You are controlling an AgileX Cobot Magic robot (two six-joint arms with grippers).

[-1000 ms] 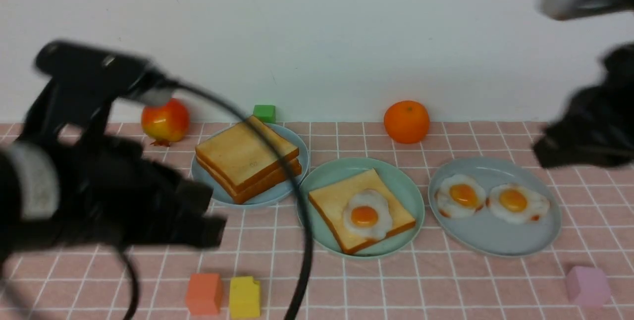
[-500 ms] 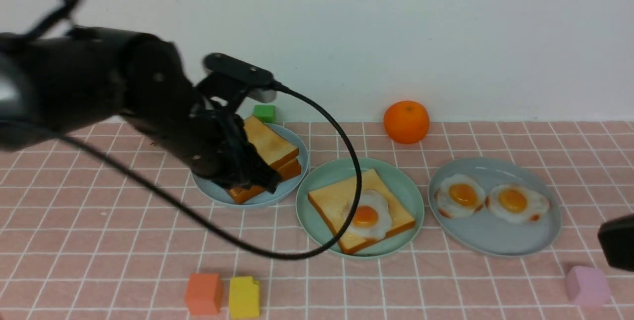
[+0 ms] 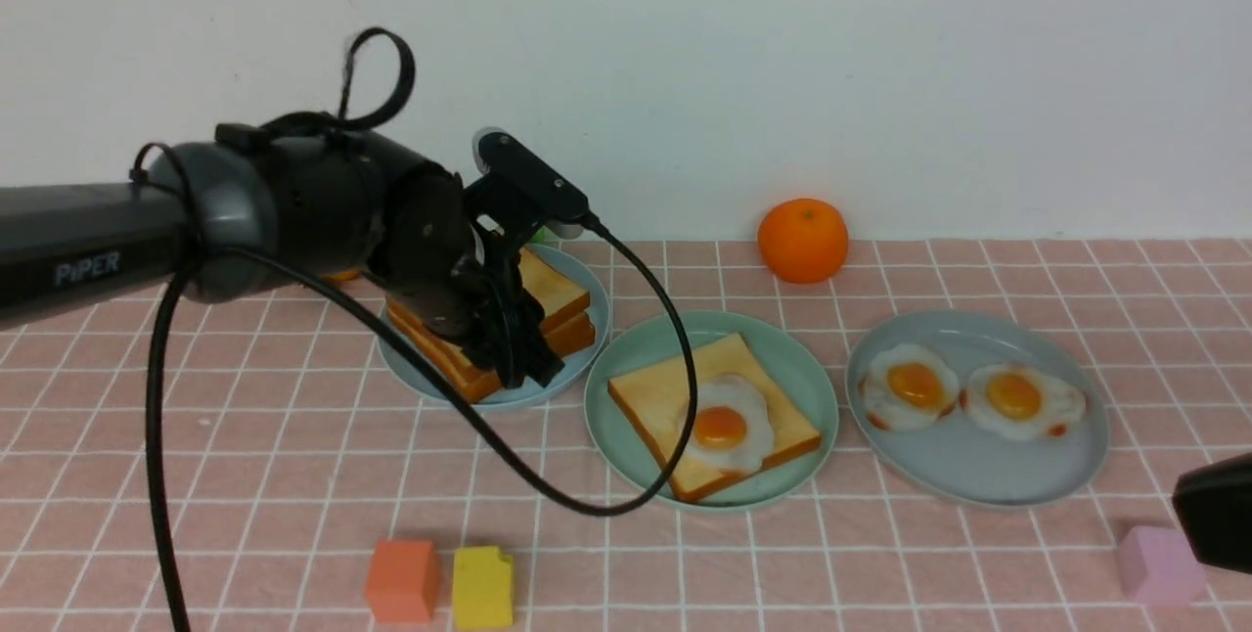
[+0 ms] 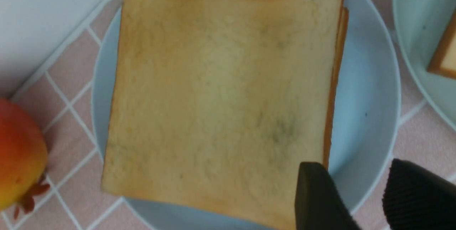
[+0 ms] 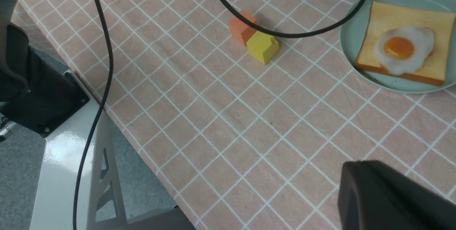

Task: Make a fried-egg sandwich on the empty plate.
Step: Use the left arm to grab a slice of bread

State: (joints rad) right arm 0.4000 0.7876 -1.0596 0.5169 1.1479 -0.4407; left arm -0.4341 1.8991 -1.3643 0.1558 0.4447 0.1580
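- So we've got our left gripper [image 4: 359,194] over the pale blue plate [image 3: 570,373], fingers apart, by the stacked toast [image 4: 221,98].
- Our right gripper is closed, near the desk's [image 3: 763,564] right side.
- Our mint-green plate [image 3: 626,451] sits mid-desk, holding one toast slice [image 3: 655,392] with a fried egg [image 3: 758,422] on top.

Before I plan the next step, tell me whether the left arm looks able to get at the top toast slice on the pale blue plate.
Probably yes: the left gripper hangs open over that toast slice, and nothing lies on top.
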